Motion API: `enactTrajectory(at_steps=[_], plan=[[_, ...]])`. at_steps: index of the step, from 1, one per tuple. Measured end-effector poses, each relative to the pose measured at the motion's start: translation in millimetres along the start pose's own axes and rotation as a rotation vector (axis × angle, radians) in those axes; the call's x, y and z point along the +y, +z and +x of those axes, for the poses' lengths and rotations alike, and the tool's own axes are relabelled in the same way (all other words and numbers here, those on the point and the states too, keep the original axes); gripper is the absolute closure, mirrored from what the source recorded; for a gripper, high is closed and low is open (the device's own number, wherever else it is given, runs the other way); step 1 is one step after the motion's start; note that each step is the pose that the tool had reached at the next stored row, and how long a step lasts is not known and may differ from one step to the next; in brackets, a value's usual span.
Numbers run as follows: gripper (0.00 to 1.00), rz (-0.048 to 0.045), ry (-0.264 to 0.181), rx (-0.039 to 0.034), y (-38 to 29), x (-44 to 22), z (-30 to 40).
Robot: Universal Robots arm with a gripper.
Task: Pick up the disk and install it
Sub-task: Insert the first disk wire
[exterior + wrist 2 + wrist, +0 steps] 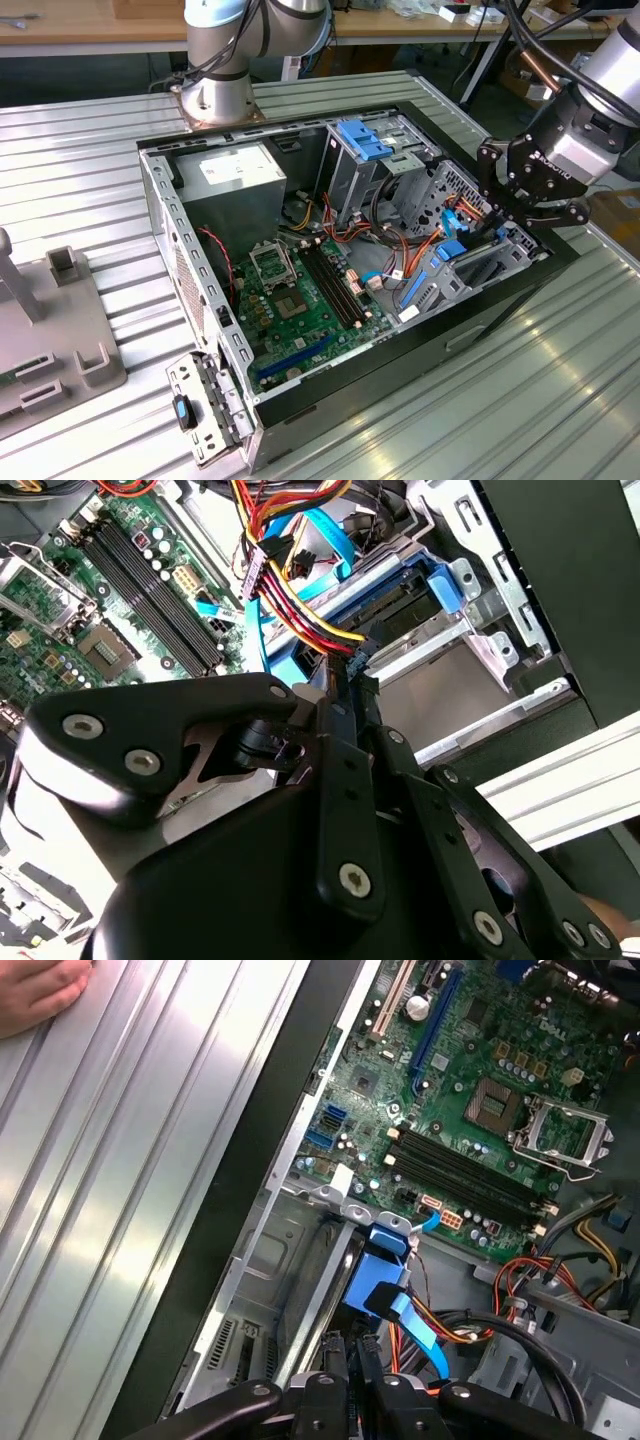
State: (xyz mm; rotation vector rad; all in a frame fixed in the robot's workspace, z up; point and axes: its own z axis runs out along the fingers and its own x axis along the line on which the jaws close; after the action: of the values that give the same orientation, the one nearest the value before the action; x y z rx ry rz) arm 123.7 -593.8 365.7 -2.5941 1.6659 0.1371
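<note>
The disk (pixel 405 615) lies in the drive bay at the open computer case's (pixel 160 200) end on the exterior view's right. Its dark face and blue rail (pixel 445 580) show between grey bay walls. The exterior view shows blue rails (pixel 448 250) at that bay. My gripper (pixel 520 212) hangs just above the bay. In both wrist views its black fingers stand together, shut with nothing between them (pixel 352 675) (pixel 348 1348). The tips sit beside a bundle of red, yellow and blue cables (pixel 290 590), close to the disk's edge. I cannot tell whether they touch it.
Inside the case are a green motherboard (pixel 300 290), a grey power supply (pixel 235 175) and a blue latch (pixel 365 140). A person's hand (pixel 40 990) rests on the ribbed metal table (pixel 80 150). A grey fixture (pixel 50 330) stands at the exterior view's left.
</note>
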Motion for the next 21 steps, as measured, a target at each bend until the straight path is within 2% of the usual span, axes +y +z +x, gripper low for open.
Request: enactTrajectory(at_steps=[3,6,7,9,11,14,21], plan=[[0.84,-0.0003,0.0,-0.0002,0.0,0.0,0.0],[0.84,-0.0216,0.002,-0.0079,0.2,-0.3,0.2],[0.84,-0.0349,0.004,-0.0119,0.2,-0.5,0.3],[0.84,-0.0496,0.006,-0.016,0.3,-0.6,0.3],[0.84,-0.0503,0.006,-0.0164,0.4,-0.7,0.4],[0.84,-0.0476,0.036,-0.0176,0.6,-1.5,0.7],[0.84,-0.0323,0.171,-0.0211,3.2,-1.6,1.0]])
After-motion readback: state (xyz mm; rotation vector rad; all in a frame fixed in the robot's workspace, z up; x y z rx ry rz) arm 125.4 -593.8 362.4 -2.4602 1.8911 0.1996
